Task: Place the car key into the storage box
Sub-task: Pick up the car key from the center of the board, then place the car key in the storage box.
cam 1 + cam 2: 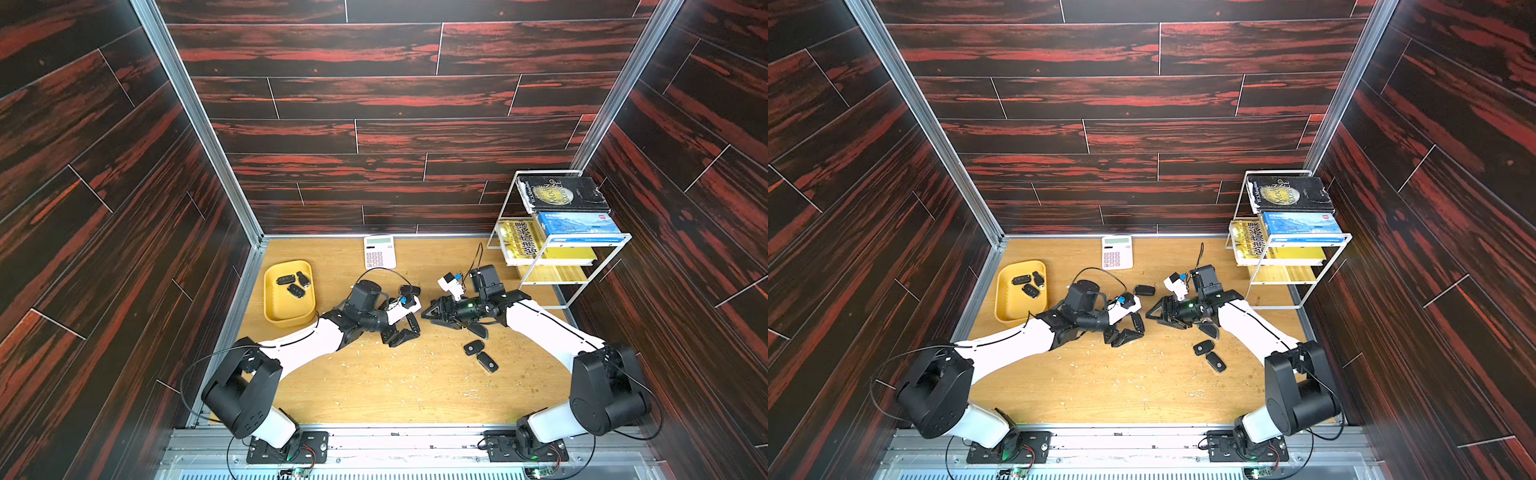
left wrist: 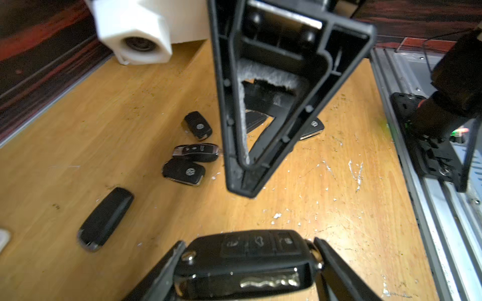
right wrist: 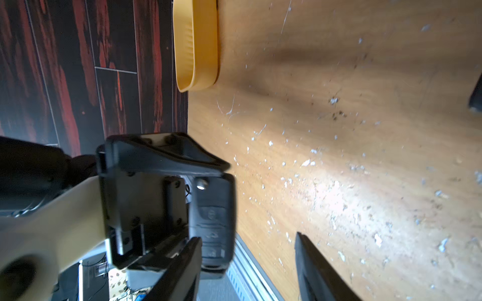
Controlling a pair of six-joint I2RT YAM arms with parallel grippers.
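Note:
The black flip car key (image 2: 247, 258) sits crosswise between my left gripper's (image 2: 247, 242) two fingers, which are shut on its ends above the table's middle. In the right wrist view the same car key (image 3: 212, 216) shows in the left fingers, just outside my right gripper (image 3: 247, 237), which stands open with bare table in its gap. In both top views the two grippers meet tip to tip, left gripper (image 1: 405, 330) facing right gripper (image 1: 428, 316). The yellow storage box (image 1: 268, 299) lies at the far left with three black keys (image 1: 295, 284) inside.
Loose black keys lie on the table: two (image 1: 473, 347) (image 1: 487, 361) in front of the right arm, one (image 1: 409, 289) behind the left gripper. A white calculator (image 1: 379, 251) lies at the back. A white wire book rack (image 1: 557, 266) fills the back right corner.

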